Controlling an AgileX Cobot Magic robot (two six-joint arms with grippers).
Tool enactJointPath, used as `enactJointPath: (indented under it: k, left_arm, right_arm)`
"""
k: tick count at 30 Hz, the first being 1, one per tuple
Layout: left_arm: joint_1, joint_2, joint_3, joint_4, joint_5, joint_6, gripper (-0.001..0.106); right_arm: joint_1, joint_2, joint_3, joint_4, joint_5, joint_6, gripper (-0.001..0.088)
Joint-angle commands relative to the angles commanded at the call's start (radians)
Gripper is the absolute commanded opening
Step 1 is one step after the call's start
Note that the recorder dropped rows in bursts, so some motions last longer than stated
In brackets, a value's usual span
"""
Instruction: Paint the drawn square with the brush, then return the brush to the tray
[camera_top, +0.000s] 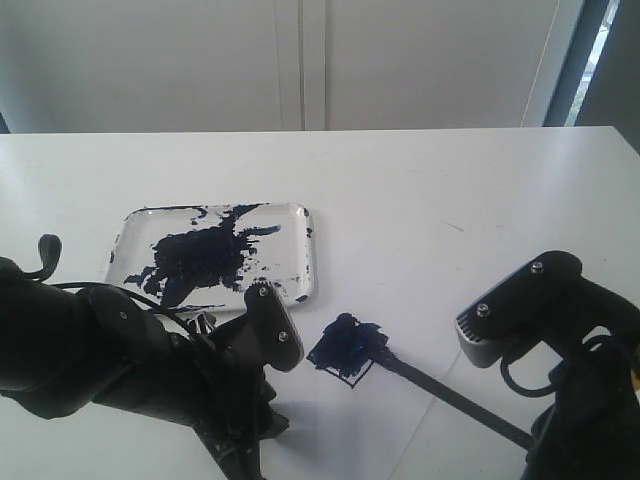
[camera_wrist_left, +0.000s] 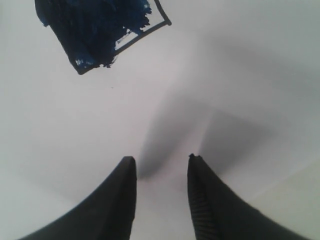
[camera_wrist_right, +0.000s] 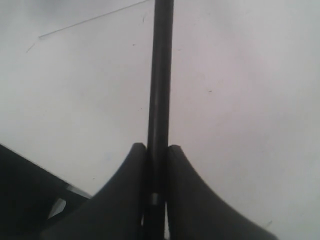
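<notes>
Tilted square (camera_top: 345, 350), thin black outline, largely blotched dark blue, lying just ahead of the left claw (camera_wrist_left: 160, 165). Thin black brush (camera_top: 450, 395), clamped between the jaws of the right claw (camera_wrist_right: 157, 150), tip at the square's edge. Clear tray (camera_top: 312, 262), navy-smeared, flat, beyond the left claw.

Bright, washed-out daylight; soft shadows; wrist views blurry.

No text, label, brand, number or sign can be read in any view. The only marks are the small tilted square of thin black line (camera_top: 346, 352), blotched dark blue, on the plain white table (camera_top: 460, 200), and the navy paint smears on the flat clear-white rectangular tray (camera_top: 292, 226). None of them forms a letter or figure.
</notes>
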Motion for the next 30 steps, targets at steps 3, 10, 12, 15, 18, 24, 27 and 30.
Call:
enactJointPath:
  k: [3, 10, 12, 15, 18, 24, 27, 30]
  left_arm:
    - [0.0, 0.0, 0.0, 0.0, 0.0, 0.0, 0.041]
    - [0.0, 0.0, 0.0, 0.0, 0.0, 0.0, 0.041]
    - [0.0, 0.0, 0.0, 0.0, 0.0, 0.0, 0.041]
    - [0.0, 0.0, 0.0, 0.0, 0.0, 0.0, 0.041]
    - [0.0, 0.0, 0.0, 0.0, 0.0, 0.0, 0.041]
    - [0.0, 0.0, 0.0, 0.0, 0.0, 0.0, 0.041]
    - [0.0, 0.0, 0.0, 0.0, -0.002, 0.0, 0.041]
    - [0.0, 0.0, 0.0, 0.0, -0.004, 0.0, 0.041]
  right_arm:
    - [0.0, 0.0, 0.0, 0.009, 0.011, -0.018, 0.0]
    - [0.0, 0.0, 0.0, 0.082, 0.013, -0.076, 0.0]
    - [0.0, 0.0, 0.0, 0.083, 0.016, -0.078, 0.0]
    - [0.0, 0.0, 0.0, 0.083, 0.016, -0.078, 0.0]
    - [0.0, 0.0, 0.0, 0.083, 0.019, -0.078, 0.0]
    - [0.0, 0.0, 0.0, 0.083, 0.039, -0.069, 0.0]
    - [0.0, 0.0, 0.0, 0.075, 0.045, -0.067, 0.0]
    - [0.0, 0.0, 0.0, 0.075, 0.045, -0.067, 0.0]
